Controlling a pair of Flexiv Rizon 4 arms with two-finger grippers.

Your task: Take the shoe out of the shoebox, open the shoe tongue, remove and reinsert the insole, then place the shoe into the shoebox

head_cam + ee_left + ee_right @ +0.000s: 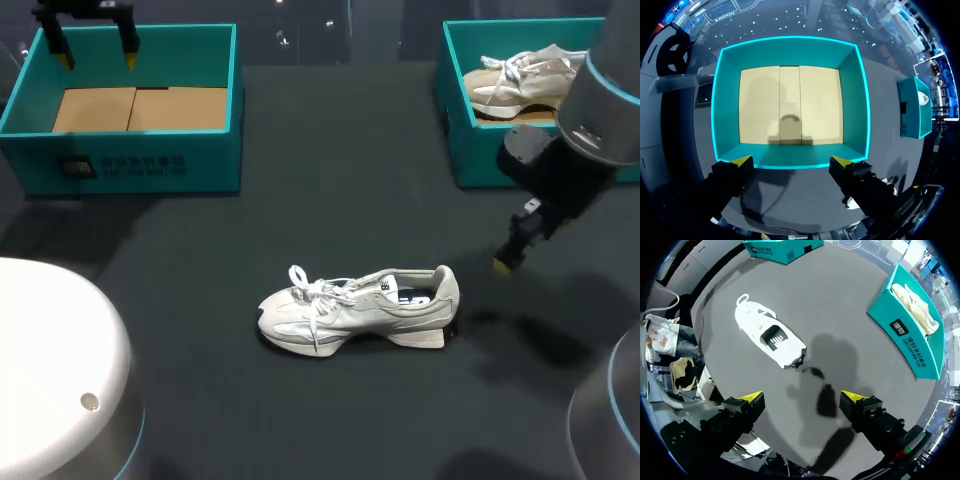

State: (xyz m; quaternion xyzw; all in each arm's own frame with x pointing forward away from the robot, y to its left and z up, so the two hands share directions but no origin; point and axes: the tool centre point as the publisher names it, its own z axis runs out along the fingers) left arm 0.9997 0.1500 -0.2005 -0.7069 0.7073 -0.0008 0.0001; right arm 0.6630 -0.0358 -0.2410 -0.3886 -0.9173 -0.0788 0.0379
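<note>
A white shoe point(358, 312) lies on its sole in the middle of the dark table, toe to the left, its insole showing in the opening; the right wrist view shows the shoe point(770, 335) some way ahead of my right gripper. My right gripper point(515, 250) hangs open above the table, to the right of the shoe's heel, with nothing in it point(805, 400). An empty teal shoebox point(135, 105) stands at the back left. My left gripper point(95, 45) hovers open over its near side, and the box's cardboard floor point(790, 105) fills the space ahead of the gripper point(791, 161).
A second teal shoebox point(470, 140) at the back right holds another white shoe point(525, 80); that box point(912, 335) shows ahead and to one side in the right wrist view. A white rounded robot part point(55, 370) fills the front left corner.
</note>
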